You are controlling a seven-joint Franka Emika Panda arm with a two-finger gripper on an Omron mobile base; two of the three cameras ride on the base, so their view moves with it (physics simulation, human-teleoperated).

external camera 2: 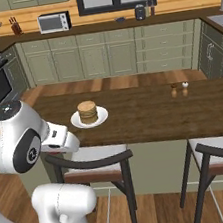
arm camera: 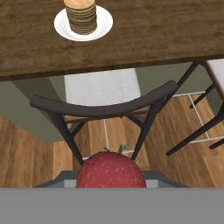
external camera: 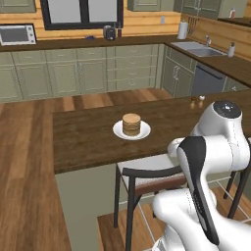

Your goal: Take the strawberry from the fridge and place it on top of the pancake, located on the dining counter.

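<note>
While the white arm (external camera: 206, 162) stood bent at the near edge of the long brown surface (external camera: 88, 139), the strawberry (arm camera: 111, 170) sat right at the bottom of the hand view, big, red and dotted with seeds, with a bit of green on top. It was held in the fingers, which were closed around it, and the dark tips showed on either side of the fruit. Below it were a dark chair (arm camera: 103, 109) with a pale seat and the wooden floor (arm camera: 26, 153), so the strawberry was not over the surface; it was just off the near edge, above the chair back. The pancake (external camera: 131, 124), a small brown stack, stood on a white plate (external camera: 119, 131) on the surface, a little way in from the near edge and nearer the left end. Two little shakers (external camera 2: 179, 89) stood close together by the far edge, well apart from the plate. A second chair (external camera 2: 219, 160) stood at the near edge too, to the right.
</note>
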